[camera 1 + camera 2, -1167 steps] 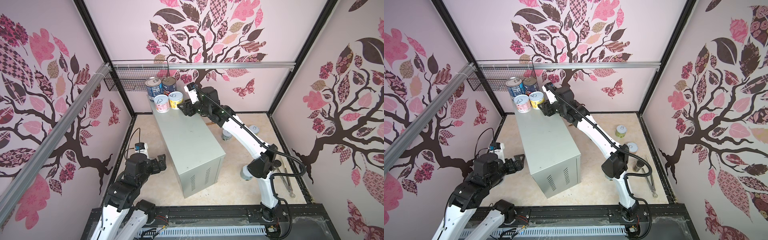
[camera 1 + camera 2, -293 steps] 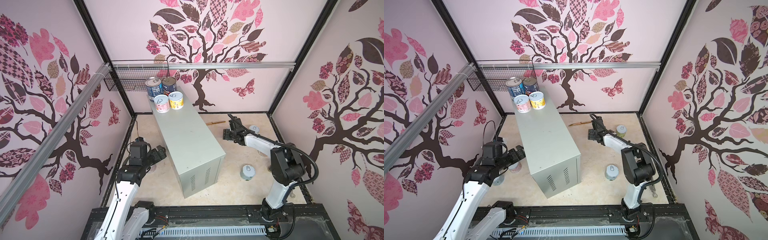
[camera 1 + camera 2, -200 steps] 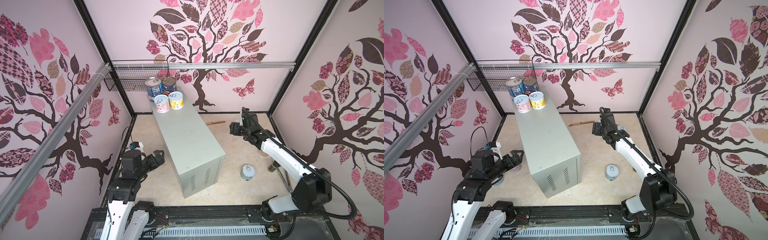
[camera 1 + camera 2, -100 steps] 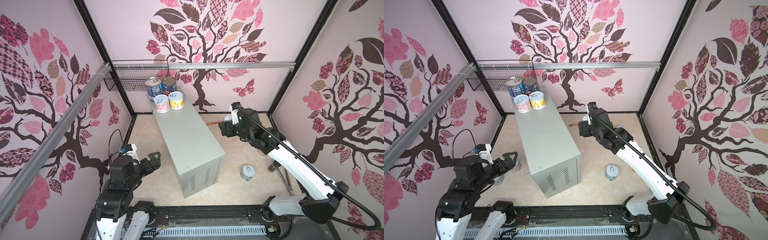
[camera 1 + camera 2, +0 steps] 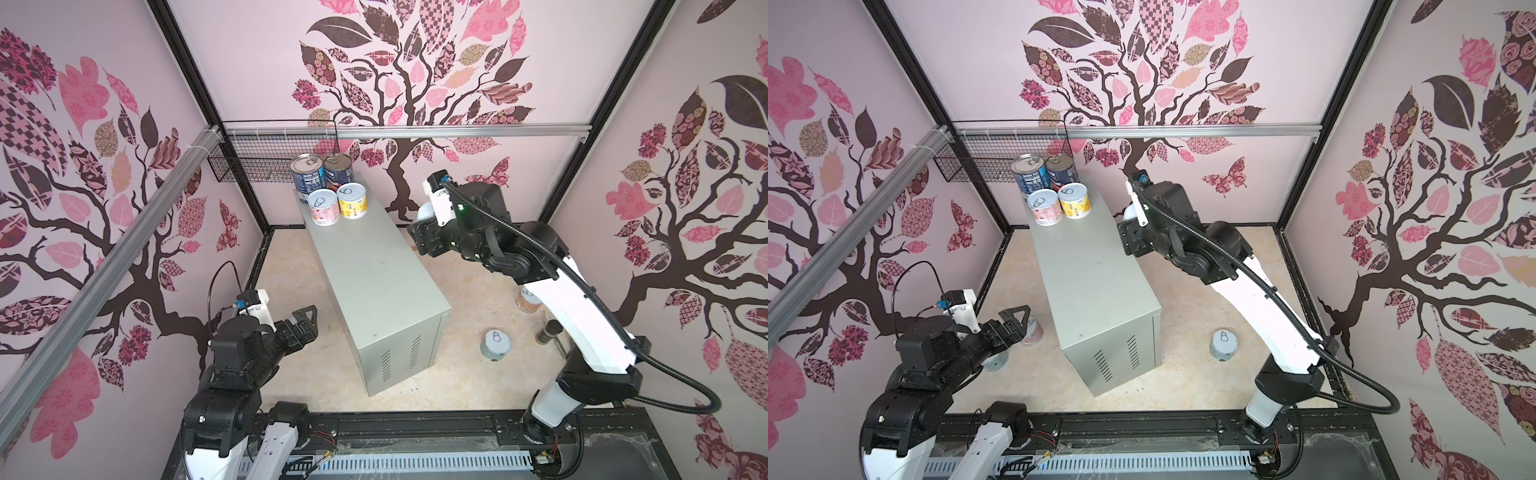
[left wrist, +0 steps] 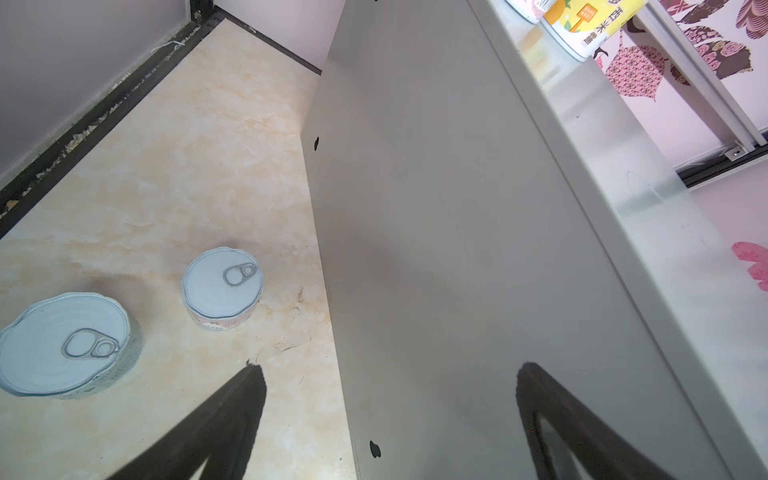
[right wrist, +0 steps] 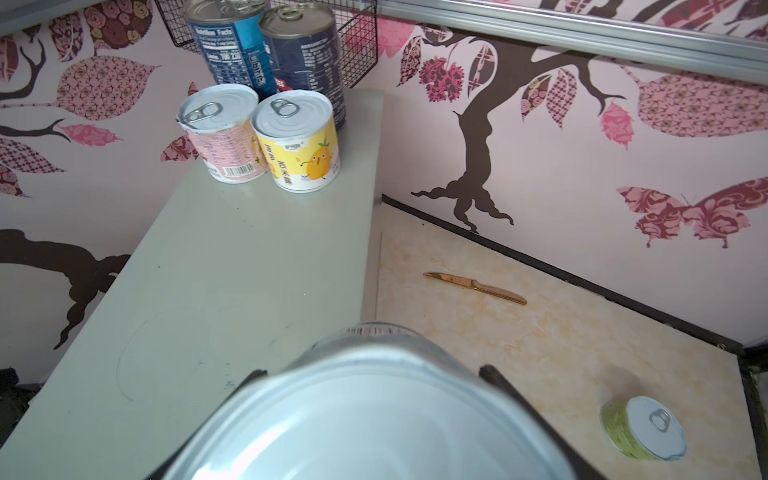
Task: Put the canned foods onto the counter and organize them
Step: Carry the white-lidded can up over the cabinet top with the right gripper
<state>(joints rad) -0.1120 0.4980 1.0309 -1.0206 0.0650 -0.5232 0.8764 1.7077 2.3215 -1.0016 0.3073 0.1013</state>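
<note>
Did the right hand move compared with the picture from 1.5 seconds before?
Yes. The right hand, shut on a can, moved from the floor near the back wall up and leftward, close to the counter's right edge.

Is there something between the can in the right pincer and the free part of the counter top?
Nothing visible. The right pincer holds the can near the long edge of the counter, and the top next to it is bare. The four placed cans stand grouped at its far end.
</note>
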